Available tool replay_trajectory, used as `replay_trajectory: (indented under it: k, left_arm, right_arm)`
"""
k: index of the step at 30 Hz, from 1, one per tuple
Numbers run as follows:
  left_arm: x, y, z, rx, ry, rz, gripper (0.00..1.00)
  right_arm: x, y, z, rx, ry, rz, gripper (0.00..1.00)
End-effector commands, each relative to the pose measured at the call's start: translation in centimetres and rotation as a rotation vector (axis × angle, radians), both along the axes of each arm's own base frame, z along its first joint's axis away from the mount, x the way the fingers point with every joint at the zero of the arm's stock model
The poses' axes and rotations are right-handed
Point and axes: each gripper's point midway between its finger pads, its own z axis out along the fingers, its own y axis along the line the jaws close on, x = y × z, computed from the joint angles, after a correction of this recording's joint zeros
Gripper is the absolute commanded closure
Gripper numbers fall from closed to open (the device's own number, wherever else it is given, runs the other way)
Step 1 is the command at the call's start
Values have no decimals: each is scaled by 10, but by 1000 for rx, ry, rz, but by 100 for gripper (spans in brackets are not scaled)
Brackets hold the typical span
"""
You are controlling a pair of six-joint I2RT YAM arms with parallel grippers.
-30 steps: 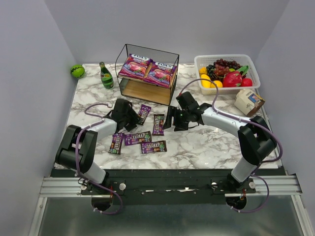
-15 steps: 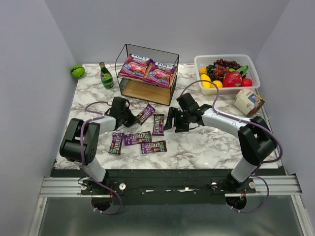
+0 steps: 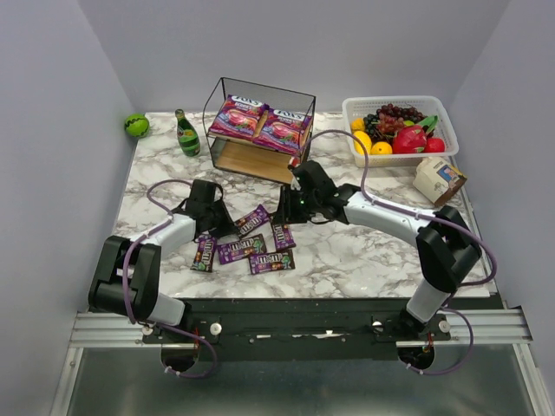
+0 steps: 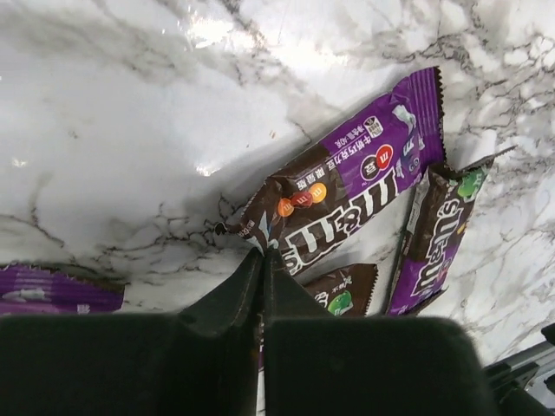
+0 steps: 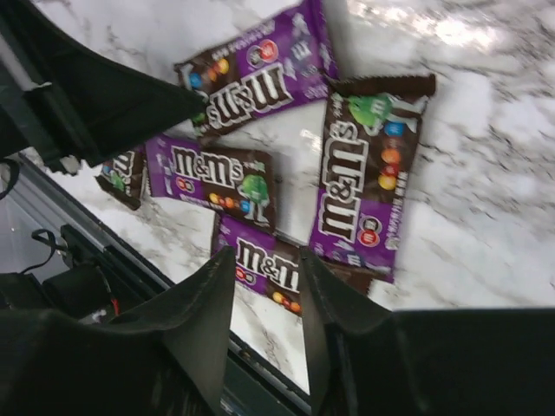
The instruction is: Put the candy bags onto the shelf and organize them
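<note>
Two pink-purple FOX'S bags (image 3: pixel 236 117) (image 3: pixel 282 130) lie side by side on the top board of the black wire shelf (image 3: pixel 227 159). Several M&M's packets lie on the marble in front of it. My left gripper (image 3: pixel 231 223) (image 4: pixel 263 255) is shut on the corner of one tilted packet (image 3: pixel 253 219) (image 4: pixel 351 191). My right gripper (image 3: pixel 290 204) (image 5: pixel 265 260) is open and empty, hovering above the packets (image 3: pixel 284 236) (image 5: pixel 364 173). Other packets lie nearer the front edge (image 3: pixel 241 248) (image 3: pixel 270 260) (image 3: pixel 205 252).
A green bottle (image 3: pixel 186 133) and a green ball (image 3: pixel 135 125) stand left of the shelf. A white fruit basket (image 3: pixel 442 153) and a beige carton (image 3: pixel 438 179) sit at the back right. The shelf's lower board (image 3: pixel 251 161) is bare.
My left gripper has closed on a packet, turned it and dragged it nearer and slightly left. My right gripper moved left and toward the shelf. The packet beneath it now lies a little nearer.
</note>
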Motion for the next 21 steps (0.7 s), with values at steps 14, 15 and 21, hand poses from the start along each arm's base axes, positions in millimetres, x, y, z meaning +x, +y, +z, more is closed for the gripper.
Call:
replay_trajectory:
  k: [14, 15, 21]
  left_arm:
    - [-17, 6, -10, 10, 38, 9, 43]
    - [-16, 6, -11, 4, 42, 11, 44]
    - [-12, -1, -16, -55, 57, 28, 51]
  right_arm:
    - [64, 72, -45, -83, -160, 71, 67]
    - [64, 75, -48, -79, -154, 76, 67]
    - [63, 71, -76, -120, -117, 68, 67]
